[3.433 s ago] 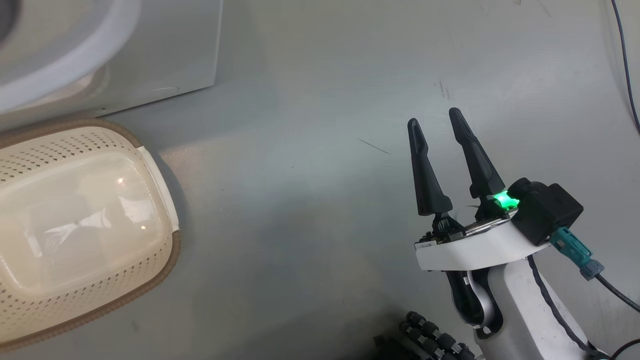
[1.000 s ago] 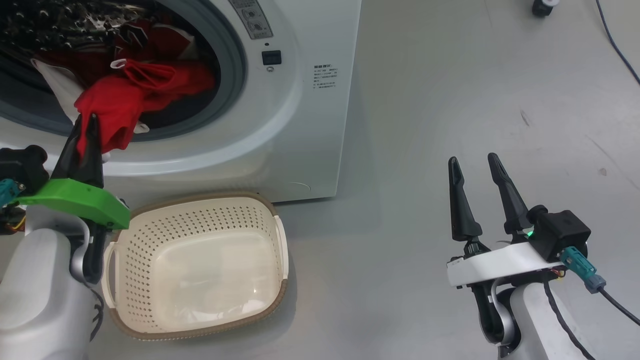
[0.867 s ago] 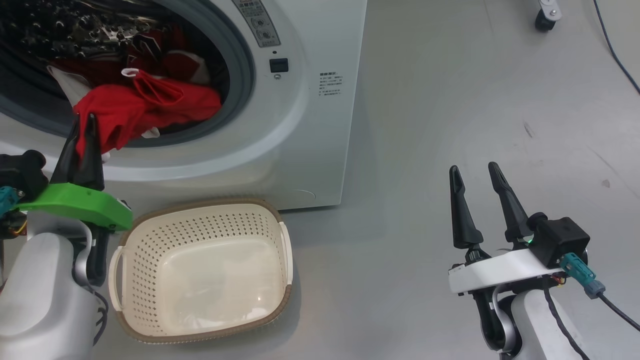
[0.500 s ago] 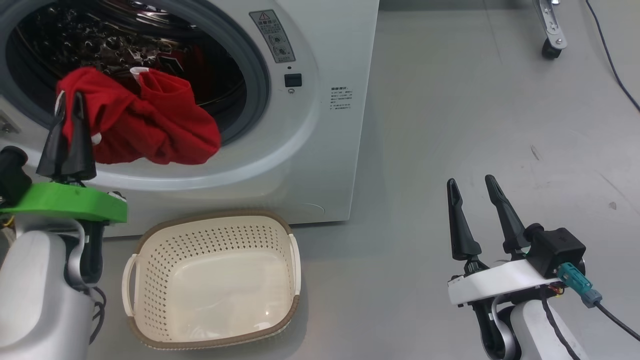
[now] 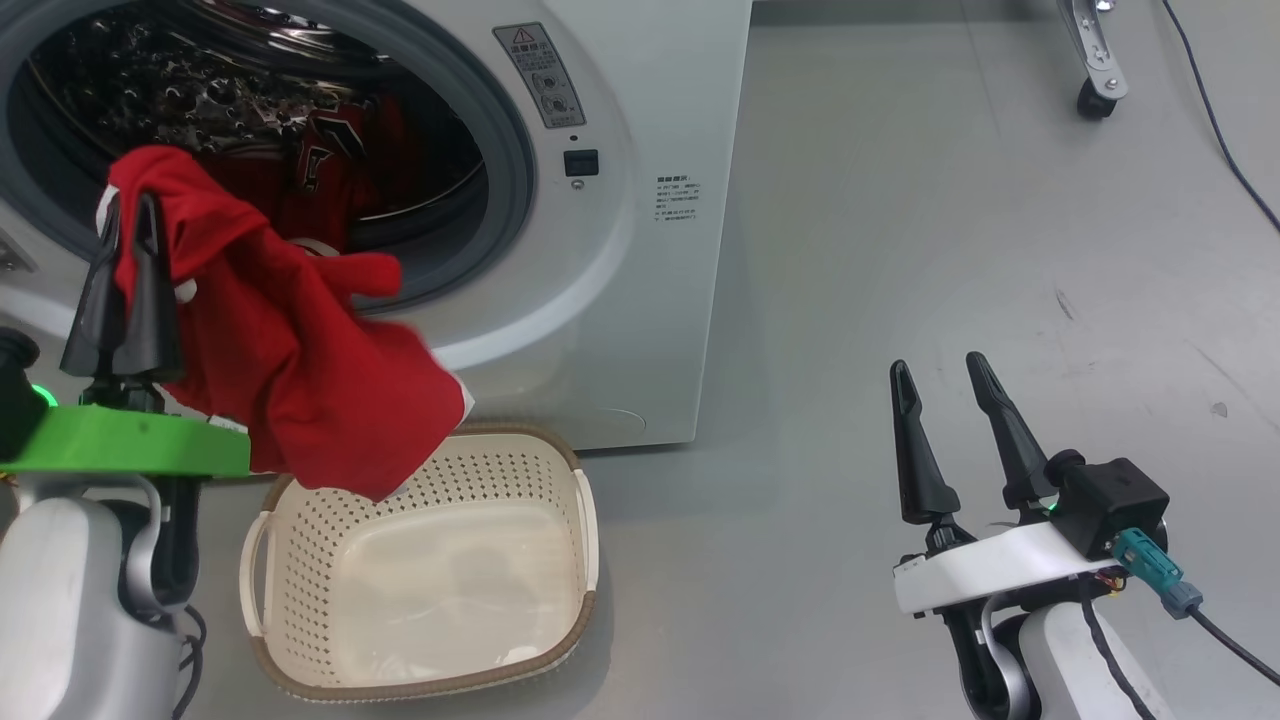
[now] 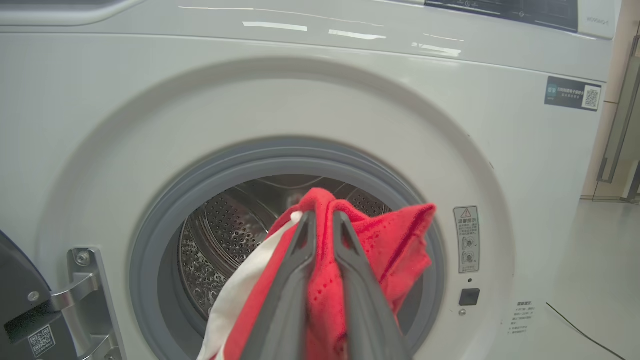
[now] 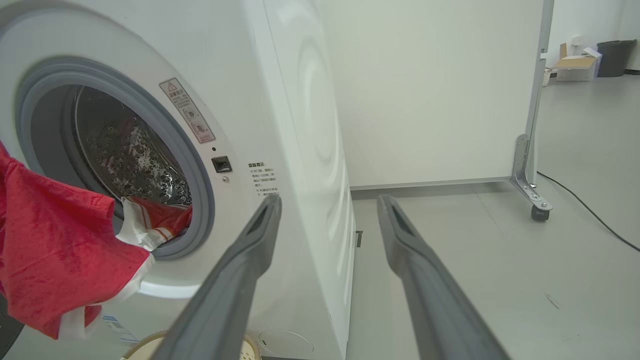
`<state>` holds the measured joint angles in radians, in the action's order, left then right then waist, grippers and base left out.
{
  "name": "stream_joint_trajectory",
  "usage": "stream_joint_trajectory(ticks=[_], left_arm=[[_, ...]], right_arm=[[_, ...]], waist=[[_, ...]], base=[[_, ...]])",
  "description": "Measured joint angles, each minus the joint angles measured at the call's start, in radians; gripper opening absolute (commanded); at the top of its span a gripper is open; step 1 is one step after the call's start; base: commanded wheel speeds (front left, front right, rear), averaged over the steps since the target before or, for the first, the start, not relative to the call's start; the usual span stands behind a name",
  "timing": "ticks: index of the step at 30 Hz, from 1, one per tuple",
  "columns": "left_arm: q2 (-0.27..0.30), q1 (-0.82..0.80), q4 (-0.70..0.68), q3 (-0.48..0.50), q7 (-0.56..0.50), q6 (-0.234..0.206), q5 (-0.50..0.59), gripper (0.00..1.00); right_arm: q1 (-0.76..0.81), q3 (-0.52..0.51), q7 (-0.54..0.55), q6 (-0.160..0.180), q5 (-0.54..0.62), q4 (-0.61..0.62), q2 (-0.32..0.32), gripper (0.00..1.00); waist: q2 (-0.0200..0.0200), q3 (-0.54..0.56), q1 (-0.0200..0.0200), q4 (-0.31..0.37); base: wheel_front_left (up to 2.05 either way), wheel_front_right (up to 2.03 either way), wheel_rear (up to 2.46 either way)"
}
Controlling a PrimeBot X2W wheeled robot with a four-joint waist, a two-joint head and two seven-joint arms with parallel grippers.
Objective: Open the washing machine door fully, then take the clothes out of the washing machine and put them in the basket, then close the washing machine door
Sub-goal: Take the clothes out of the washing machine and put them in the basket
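Note:
The white washing machine [image 5: 640, 250] stands with its drum mouth uncovered. The washing machine door shows as a dark edge [image 6: 20, 300] by the steel hinge. My left gripper [image 5: 130, 205] is shut on a red garment [image 5: 300, 380] of the clothes. The garment hangs outside the drum, its lower end over the far left corner of the cream basket [image 5: 500, 470]. In the left wrist view the fingers [image 6: 305, 280] pinch red mesh cloth with a white strip [image 6: 235, 300]. More red clothes [image 5: 330, 170] lie in the drum. My right gripper [image 5: 935, 362] hovers open over the floor, to the right.
The basket stands on the grey floor just in front of the washer. A caster of a wheeled stand [image 5: 1095, 95] and a dark cable [image 5: 1220, 140] are at the far right. A white partition [image 7: 435, 90] stands behind the washer's side.
The left gripper has drawn the red garment out of the drum mouth; it now hangs down to the basket. The head view has shifted. The right gripper stays open.

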<state>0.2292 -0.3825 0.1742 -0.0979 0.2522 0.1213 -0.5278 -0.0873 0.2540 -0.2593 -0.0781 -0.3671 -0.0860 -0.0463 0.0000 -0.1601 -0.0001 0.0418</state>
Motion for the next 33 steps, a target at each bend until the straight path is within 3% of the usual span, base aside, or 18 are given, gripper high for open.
stream_joint_trajectory(ticks=[19, 33], left_arm=[[0.04, 0.107, 0.022, -0.039, -0.09, 0.0, 0.001, 0.0], [0.072, 0.128, 0.17, -0.04, -0.155, 0.0, 0.002, 0.0]], right_arm=[[-0.005, 0.012, 0.0, 0.0, 0.0, 0.034, 0.0, 1.0], [-0.045, 0.039, 0.0, 0.003, -0.001, 0.061, 0.0, 1.0]], waist=[[0.0, -0.09, 0.0, 0.022], [0.0, -0.194, 0.0, 0.071]], base=[[0.0, 0.0, 0.0], [0.0, 0.0, 0.0]])
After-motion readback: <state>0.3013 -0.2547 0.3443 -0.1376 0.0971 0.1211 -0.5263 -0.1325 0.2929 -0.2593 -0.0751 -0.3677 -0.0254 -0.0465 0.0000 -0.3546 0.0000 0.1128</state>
